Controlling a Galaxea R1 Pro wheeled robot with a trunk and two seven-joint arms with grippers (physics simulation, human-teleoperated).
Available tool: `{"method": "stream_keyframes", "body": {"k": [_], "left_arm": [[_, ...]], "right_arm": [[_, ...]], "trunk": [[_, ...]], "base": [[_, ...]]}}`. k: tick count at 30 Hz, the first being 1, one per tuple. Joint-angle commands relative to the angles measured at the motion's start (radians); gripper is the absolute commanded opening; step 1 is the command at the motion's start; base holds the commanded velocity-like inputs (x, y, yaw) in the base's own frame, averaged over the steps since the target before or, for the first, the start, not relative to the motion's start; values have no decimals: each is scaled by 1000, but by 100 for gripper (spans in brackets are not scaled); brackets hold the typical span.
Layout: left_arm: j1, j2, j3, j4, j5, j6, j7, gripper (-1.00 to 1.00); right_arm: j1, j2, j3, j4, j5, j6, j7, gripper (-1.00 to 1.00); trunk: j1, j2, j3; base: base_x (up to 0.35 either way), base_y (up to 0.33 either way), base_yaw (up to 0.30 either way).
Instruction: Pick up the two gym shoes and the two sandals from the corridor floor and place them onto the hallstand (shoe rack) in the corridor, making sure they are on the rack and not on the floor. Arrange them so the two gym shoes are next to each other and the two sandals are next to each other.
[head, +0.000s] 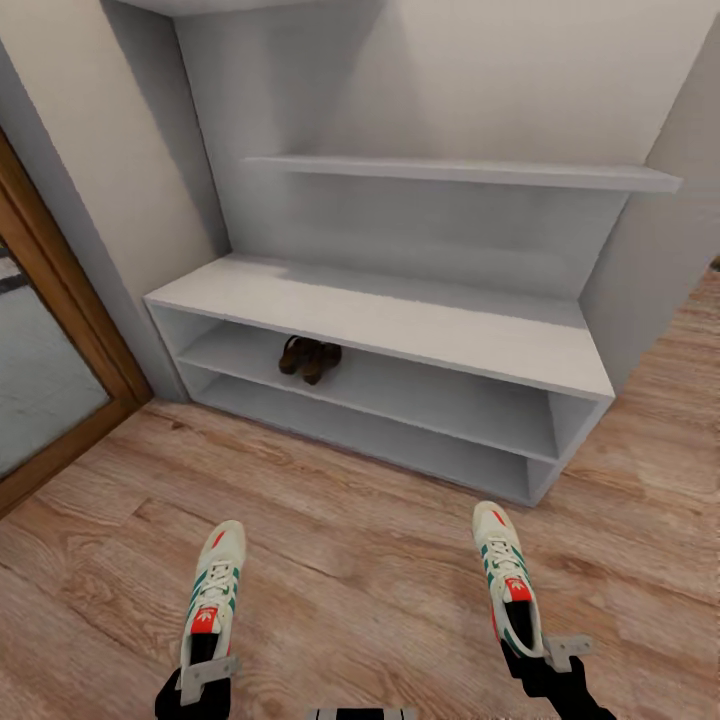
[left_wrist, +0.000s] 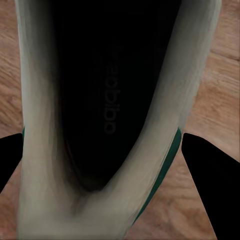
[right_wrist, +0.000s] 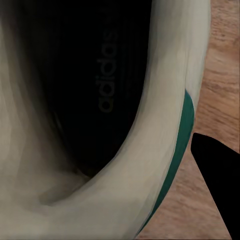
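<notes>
Both gym shoes hang over the corridor floor, toes toward the hallstand. My left gripper is shut on the heel of the left gym shoe, whose dark inside sits between black fingers in the left wrist view. My right gripper is shut on the heel of the right gym shoe; the right wrist view looks into that shoe past one finger. The two sandals lie side by side on the rack's upper open shelf, left of centre.
A wood-framed glass door stands at the left, close to the rack's end. A floating shelf hangs above the bench top. A grey wall closes in the rack's right end. Bare floor lies between me and the rack.
</notes>
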Motion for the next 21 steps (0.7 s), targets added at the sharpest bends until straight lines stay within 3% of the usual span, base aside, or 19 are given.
{"method": "stream_keyframes", "body": {"k": [1, 21], "left_arm": [[0, -1, 4, 1, -9, -3, 2, -100], [0, -1, 4, 1, -9, -3, 2, -100]], "right_arm": [[-1, 0, -9, 0, 7, -4, 6, -100], [-1, 0, -9, 0, 7, -3, 6, -100]], "trunk": [[0, 0, -1], [0, 0, -1]], "base": [[4, 305, -269], [1, 305, -269]]}}
